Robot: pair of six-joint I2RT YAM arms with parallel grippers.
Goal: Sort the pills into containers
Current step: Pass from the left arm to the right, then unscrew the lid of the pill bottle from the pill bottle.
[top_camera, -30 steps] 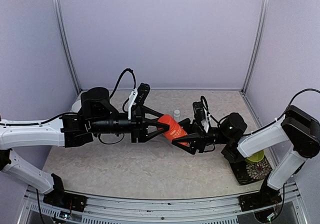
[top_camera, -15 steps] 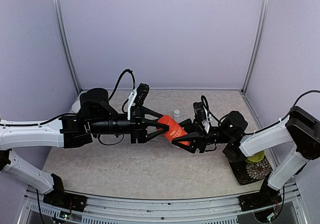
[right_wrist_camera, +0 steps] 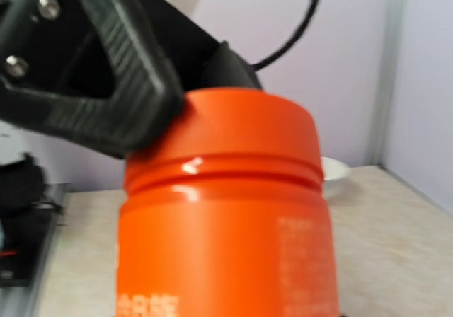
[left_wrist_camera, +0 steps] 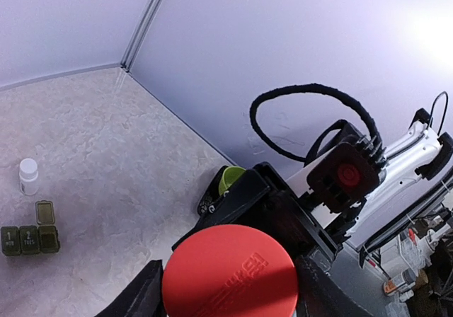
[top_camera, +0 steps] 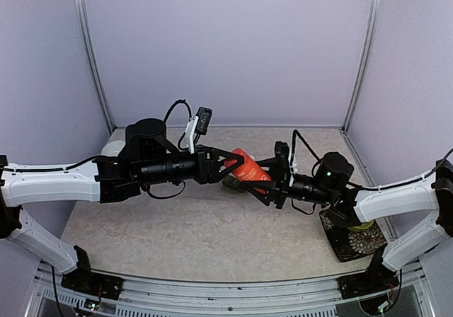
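Observation:
The red-orange bottle (top_camera: 248, 170) hangs tilted in the air between both arms. My left gripper (top_camera: 232, 163) is opening around its red cap (left_wrist_camera: 230, 274), with a black finger (left_wrist_camera: 136, 299) on either side of the cap. My right gripper (top_camera: 265, 184) is shut on the bottle's body (right_wrist_camera: 219, 225), which fills the right wrist view. The dark green pill box (left_wrist_camera: 30, 236) lies on the table below, with one compartment lid (left_wrist_camera: 44, 212) standing open. In the top view only its edge (top_camera: 228, 183) shows under the bottle.
A small white bottle (left_wrist_camera: 28, 175) stands just beyond the pill box. A lime-green bowl (top_camera: 362, 223) sits on a dark patterned mat (top_camera: 354, 244) at the right. A white bowl (top_camera: 111, 147) sits at the back left, behind the left arm.
Both arms have carried the bottle slightly back. The left arm reaches further back. The bottle now hides the small white bottle in the top view.

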